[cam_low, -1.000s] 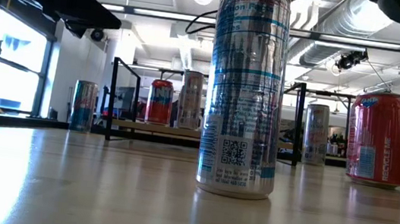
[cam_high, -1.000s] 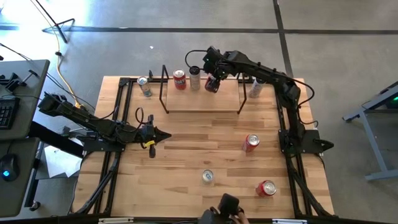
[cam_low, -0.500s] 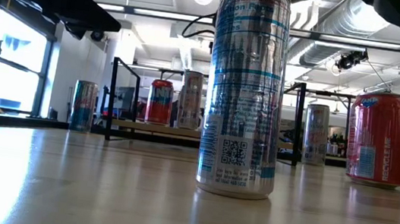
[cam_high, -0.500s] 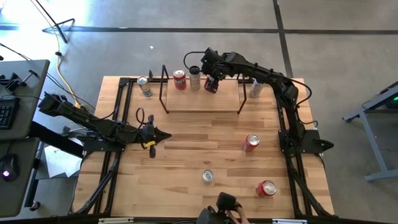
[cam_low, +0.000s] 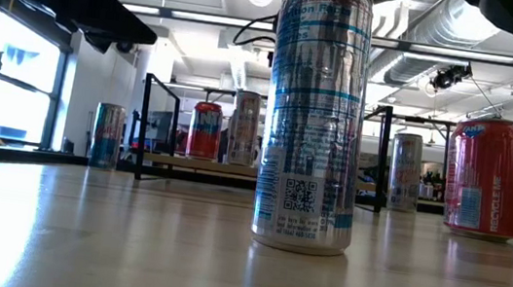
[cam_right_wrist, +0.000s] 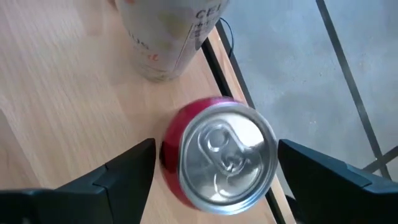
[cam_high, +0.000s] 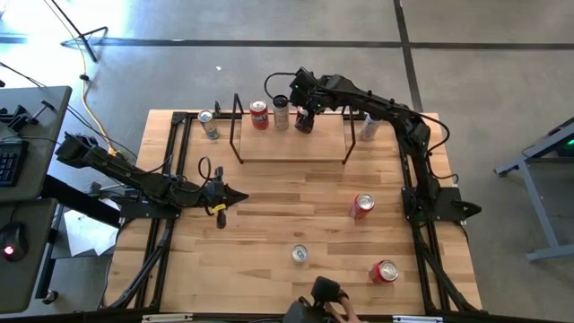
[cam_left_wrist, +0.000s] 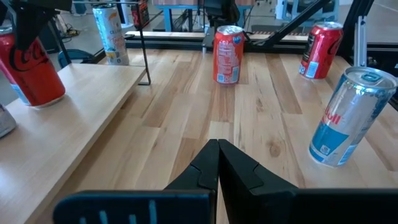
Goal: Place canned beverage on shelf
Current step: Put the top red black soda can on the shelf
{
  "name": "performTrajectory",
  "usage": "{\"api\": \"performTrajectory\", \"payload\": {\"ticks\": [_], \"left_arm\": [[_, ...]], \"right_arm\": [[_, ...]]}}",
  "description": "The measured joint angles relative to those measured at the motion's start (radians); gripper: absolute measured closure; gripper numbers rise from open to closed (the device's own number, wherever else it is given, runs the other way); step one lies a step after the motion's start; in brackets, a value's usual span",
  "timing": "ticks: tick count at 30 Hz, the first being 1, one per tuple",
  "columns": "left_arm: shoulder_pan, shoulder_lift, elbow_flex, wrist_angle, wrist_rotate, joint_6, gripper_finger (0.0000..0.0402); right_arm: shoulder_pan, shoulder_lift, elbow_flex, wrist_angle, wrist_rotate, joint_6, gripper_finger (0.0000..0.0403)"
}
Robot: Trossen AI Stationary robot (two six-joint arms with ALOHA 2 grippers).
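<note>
Red can (cam_right_wrist: 219, 157) upright on shelf (cam_right_wrist: 62, 106), right gripper (cam_right_wrist: 214, 168) fingers spread, clear of it

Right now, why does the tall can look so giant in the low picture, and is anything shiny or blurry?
Low view: the tall can stands nearest the camera, so it looms; the shelf behind looks small, and bright windows glare at left. Right wrist view: the red can has a shiny lid, and the pale can beside it looks soft.

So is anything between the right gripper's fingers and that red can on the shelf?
Nothing visible. The right gripper is open directly above the red can, a finger on either side with a clear gap. The can stands upright on the shelf, beside a pale can.
</note>
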Motion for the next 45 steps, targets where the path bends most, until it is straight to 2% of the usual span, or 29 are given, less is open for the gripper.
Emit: {"api": "performTrajectory", "payload": {"ticks": [8, 12, 15, 19, 22, 23, 26, 31, 34, 39, 45], "left_arm": [[0.0, 0.0, 0.0, 0.014, 0.018, 0.016, 0.0401], [0.0, 0.0, 0.0, 0.01, 0.019, 0.014, 0.0402], [-0.006, 0.0, 0.0, 0.007, 0.018, 0.008, 0.0401], [-0.025, 0.0, 0.0, 0.009, 0.019, 0.008, 0.0401], [-0.04, 0.0, 0.0, 0.009, 0.018, 0.008, 0.0402], [-0.045, 0.0, 0.0, 0.009, 0.016, 0.008, 0.0401], [-0.059, 0.0, 0.0, 0.013, 0.01, 0.008, 0.0401], [-0.069, 0.0, 0.0, 0.018, -0.015, 0.016, 0.0401], [-0.068, 0.0, 0.0, 0.039, -0.016, 0.018, 0.0401], [-0.064, 0.0, 0.0, 0.058, -0.016, 0.036, 0.0401], [-0.064, 0.0, 0.0, 0.067, -0.017, 0.034, 0.0401]], "right_arm": [[0.03, -0.044, 0.038, 0.004, 0.013, -0.063, 0.0084], [0.052, -0.088, 0.067, -0.016, -0.002, -0.055, 0.0115], [0.062, -0.104, 0.067, -0.07, -0.035, -0.041, 0.0171], [0.068, -0.103, 0.065, -0.128, -0.033, -0.039, 0.0285], [0.075, -0.115, 0.005, -0.077, -0.034, -0.04, 0.0374], [0.077, -0.124, -0.033, -0.054, -0.036, -0.043, 0.0388], [0.089, -0.185, -0.196, 0.11, -0.038, -0.038, 0.0384], [0.113, -0.334, -0.555, 0.455, -0.037, 0.0, 0.04], [0.127, -0.439, -0.705, 0.612, -0.038, 0.051, 0.0398], [0.135, -0.487, -0.823, 0.638, 0.012, 0.118, 0.0402], [0.114, -0.419, -0.837, 0.628, 0.079, 0.127, 0.0403]]}}
